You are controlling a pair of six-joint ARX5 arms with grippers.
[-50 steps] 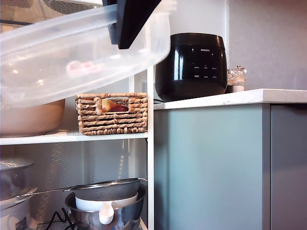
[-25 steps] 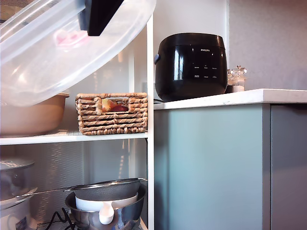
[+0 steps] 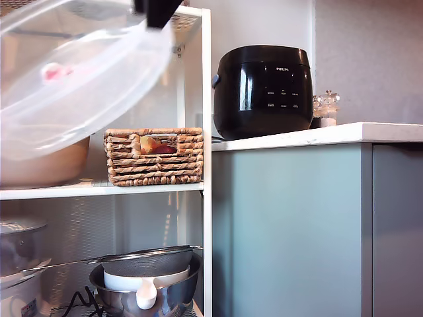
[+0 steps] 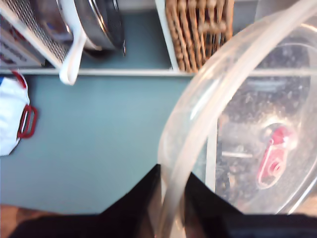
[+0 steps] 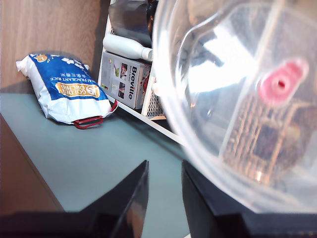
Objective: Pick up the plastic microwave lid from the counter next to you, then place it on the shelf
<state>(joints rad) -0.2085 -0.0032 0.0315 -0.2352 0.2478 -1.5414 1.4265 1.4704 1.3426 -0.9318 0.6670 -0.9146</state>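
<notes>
The plastic microwave lid (image 3: 79, 79) hangs tilted at the top of the exterior view's left, in front of the white rack, its pink part (image 3: 56, 70) facing the camera. My first gripper (image 3: 157, 9) is shut on the lid's upper rim; the first wrist view shows the rim (image 4: 198, 114) pinched in my first gripper (image 4: 172, 198). My second gripper (image 5: 165, 168) holds nothing, a narrow gap between its jaws, with the lid (image 5: 247, 99) close beyond it. The shelf (image 3: 152, 188) lies below the lid. The counter (image 3: 330, 135) is at the exterior view's right.
A beige bowl (image 3: 39, 165) and a wicker basket (image 3: 154, 156) stand on the shelf. Lower down, a mesh strainer (image 3: 149, 259) rests over a steel bowl (image 3: 152, 297). A black rice cooker (image 3: 264, 89) sits on the counter. A rice bag (image 5: 64, 89) is on the floor and a box (image 5: 126, 79) is on the rack's bottom shelf.
The lid has swung towards the exterior view's left and tilted more steeply. The gripper on its rim has risen to the picture's top edge.
</notes>
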